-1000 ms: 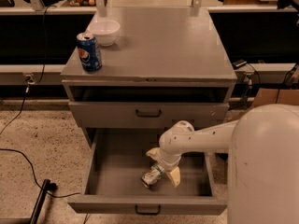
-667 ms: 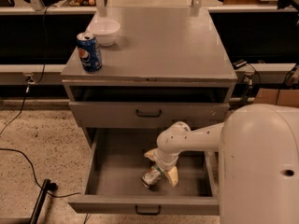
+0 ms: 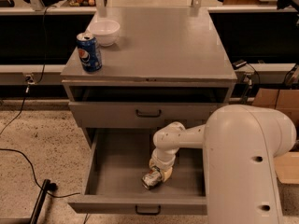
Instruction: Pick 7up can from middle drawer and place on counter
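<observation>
Since a second ago, the robot's big white rounded arm housing [image 3: 247,162] has swung left and now fills more of the lower right. Its wrist has edged only a little left, and the can lies where it lay.

Behind the arm, the flat, smooth grey counter [image 3: 163,45] tops the grey drawer cabinet, with bare room across its middle and right. Below it the wide, deep grey metal middle drawer [image 3: 117,157] stands pulled fully out, its small black handle at the front edge. The shut grey drawer front [image 3: 112,113] with a black handle sits just above. A white ceramic bowl [image 3: 103,31] rests at the counter's far left, and a blue Pepsi can [image 3: 89,52] stands upright just in front of it.

The cream-tipped gripper [image 3: 160,174] reaches down into the drawer, right of centre and near the front, touching the can. Whether it has closed on the can cannot be told.

The small silver-white 7up can [image 3: 149,179] with green markings lies on its side on the drawer floor, its shiny metal end turned toward the front left. It is probably light, thin-walled and slick, so it is apt to roll or dent. The best hold looks to be across the middle of its round body, squeezed gently.
</observation>
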`<control>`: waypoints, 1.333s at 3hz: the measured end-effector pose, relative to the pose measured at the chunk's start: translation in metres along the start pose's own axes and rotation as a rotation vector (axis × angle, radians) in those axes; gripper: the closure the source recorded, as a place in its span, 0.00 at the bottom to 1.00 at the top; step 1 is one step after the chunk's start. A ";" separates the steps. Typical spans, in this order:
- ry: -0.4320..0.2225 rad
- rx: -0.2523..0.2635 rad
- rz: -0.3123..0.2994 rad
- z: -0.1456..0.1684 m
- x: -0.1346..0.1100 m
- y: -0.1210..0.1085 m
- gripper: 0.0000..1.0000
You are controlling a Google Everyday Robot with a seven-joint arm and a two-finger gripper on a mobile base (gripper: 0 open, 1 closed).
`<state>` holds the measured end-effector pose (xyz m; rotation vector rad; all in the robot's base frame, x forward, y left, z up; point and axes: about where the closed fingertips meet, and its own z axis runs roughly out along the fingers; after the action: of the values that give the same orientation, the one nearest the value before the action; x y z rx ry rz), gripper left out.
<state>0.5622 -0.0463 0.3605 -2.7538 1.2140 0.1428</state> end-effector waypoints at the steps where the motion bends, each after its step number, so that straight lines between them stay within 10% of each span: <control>1: -0.030 0.041 0.034 -0.010 -0.003 -0.004 0.72; 2: -0.086 0.168 0.075 -0.049 -0.012 -0.003 0.95; 4: -0.145 0.373 0.250 -0.199 -0.014 0.027 1.00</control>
<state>0.5398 -0.0849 0.5572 -2.2329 1.3799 0.1226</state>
